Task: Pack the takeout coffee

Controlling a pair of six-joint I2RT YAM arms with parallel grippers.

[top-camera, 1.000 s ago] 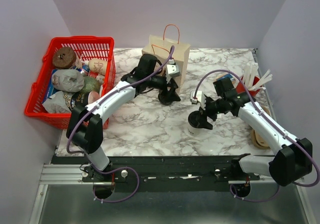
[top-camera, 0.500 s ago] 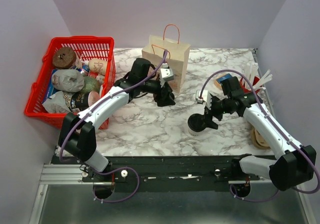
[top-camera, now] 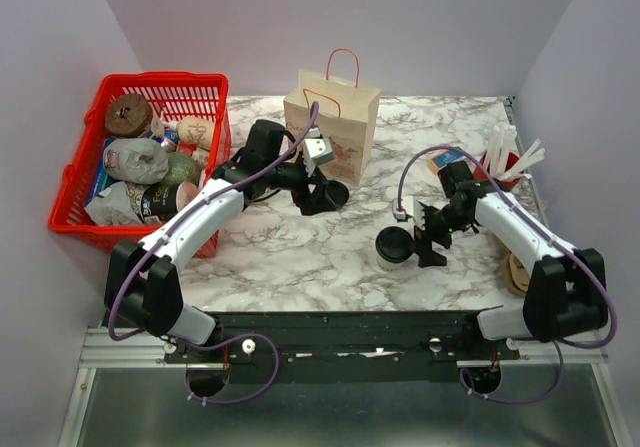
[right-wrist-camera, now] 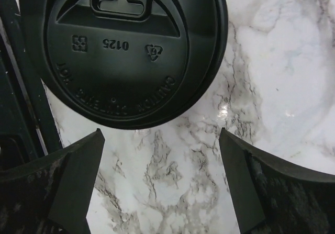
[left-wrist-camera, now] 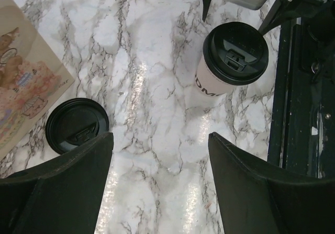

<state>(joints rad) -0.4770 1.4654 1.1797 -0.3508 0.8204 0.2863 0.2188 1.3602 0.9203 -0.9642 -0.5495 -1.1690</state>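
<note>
The takeout coffee [top-camera: 392, 248], a small whitish paper cup with a round black plastic lid, stands upright on the white-and-grey marble table [top-camera: 300, 257], toward the near right part and well apart from the tan paper bag with red cord handles [top-camera: 335, 127] that stands at the far middle. The right gripper [top-camera: 428, 241] sits just beside the cup on its right, low over the table; in its wrist view its jaws stand wide apart with only marble between them, and the cup's lid fills the space ahead of the fingertips, not touched by either one. The left gripper [top-camera: 322, 197] hangs in front of the bag, its jaws also spread wide and holding nothing. Its wrist view shows a loose flat black plastic lid [left-wrist-camera: 77, 125] lying on the marble just beside the bag's lower corner, close to one finger. A red plastic basket [top-camera: 75, 182] full of wrapped food sits at the table's left edge.
</note>
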